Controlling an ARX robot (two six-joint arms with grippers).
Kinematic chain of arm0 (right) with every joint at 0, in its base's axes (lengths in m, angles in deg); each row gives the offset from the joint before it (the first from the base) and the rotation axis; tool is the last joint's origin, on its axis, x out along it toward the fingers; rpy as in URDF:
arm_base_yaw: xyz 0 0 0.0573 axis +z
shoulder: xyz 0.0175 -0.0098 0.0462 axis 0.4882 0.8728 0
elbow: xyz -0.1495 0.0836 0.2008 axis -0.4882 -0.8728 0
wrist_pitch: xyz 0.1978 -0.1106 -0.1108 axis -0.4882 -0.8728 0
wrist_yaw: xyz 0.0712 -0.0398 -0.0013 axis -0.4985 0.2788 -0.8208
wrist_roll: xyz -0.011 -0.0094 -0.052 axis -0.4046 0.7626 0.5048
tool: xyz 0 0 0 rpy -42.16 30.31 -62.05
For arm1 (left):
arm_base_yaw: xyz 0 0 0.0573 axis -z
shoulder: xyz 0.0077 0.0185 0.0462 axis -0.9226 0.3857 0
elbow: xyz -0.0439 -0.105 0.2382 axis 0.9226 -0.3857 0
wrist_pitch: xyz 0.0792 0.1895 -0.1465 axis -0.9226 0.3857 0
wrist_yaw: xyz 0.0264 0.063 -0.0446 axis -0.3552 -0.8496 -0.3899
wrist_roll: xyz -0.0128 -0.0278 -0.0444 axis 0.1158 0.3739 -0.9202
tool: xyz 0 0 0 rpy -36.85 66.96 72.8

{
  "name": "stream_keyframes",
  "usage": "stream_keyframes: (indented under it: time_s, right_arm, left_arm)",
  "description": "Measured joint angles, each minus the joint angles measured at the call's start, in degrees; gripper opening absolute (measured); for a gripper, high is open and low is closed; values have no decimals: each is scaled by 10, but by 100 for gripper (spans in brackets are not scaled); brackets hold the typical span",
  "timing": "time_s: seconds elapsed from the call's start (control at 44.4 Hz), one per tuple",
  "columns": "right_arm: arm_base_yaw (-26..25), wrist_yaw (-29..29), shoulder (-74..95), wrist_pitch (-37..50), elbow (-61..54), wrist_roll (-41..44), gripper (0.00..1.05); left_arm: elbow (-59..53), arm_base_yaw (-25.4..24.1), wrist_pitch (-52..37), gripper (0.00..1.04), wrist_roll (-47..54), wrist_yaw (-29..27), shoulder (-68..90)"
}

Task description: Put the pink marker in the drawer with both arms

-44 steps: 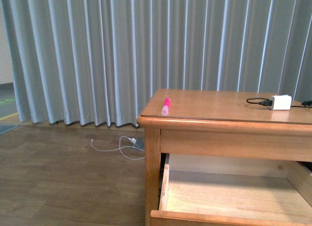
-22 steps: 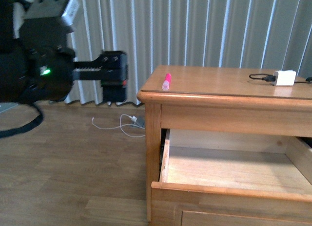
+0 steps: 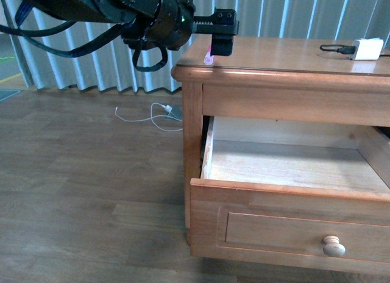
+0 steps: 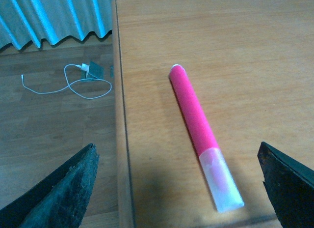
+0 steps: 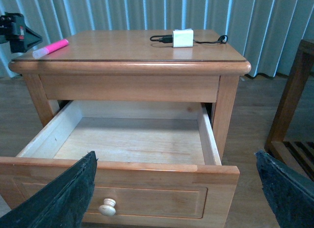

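The pink marker (image 3: 209, 56) lies on the dresser top near its front left corner, its pale cap toward the front edge. In the left wrist view the marker (image 4: 194, 115) lies between my open left gripper's fingers, and the gripper (image 4: 179, 188) hovers above it without touching. In the front view the left gripper (image 3: 220, 42) hangs right over the marker. The upper drawer (image 3: 286, 191) is pulled out, open and empty, with a round knob (image 3: 333, 246). My right gripper (image 5: 177, 193) is open and empty in front of the drawer front (image 5: 147, 193). The marker also shows in the right wrist view (image 5: 51, 47).
A white charger block (image 3: 367, 49) with a black cable sits at the dresser top's front right. A white cable and plug (image 3: 152, 115) lie on the wooden floor by the curtain. Another wooden furniture piece (image 5: 294, 105) stands to the dresser's right.
My left arm has swung in from the left to over the marker on the dresser top. The front view has tilted down, showing the drawer front and knob.
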Motion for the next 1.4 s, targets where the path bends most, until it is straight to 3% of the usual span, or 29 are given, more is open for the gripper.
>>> stream_keyframes:
  time_s: [0.473, 0.765, 0.968, 1.17, 1.395]
  right_arm:
    - [0, 0, 0, 0, 0, 0, 96]
    - [0, 0, 0, 0, 0, 0, 96]
    - [0, 0, 0, 0, 0, 0, 96]
    - [0, 0, 0, 0, 0, 0, 96]
    - [0, 0, 0, 0, 0, 0, 96]
  left_arm:
    - [167, 21, 133, 97, 21, 2, 100]
    - [183, 21, 158, 57, 31, 3, 106]
    - [176, 15, 162, 17, 35, 17, 99]
    - [127, 5, 137, 15, 38, 42, 68]
    - [-9, 7, 84, 15, 75, 152, -32]
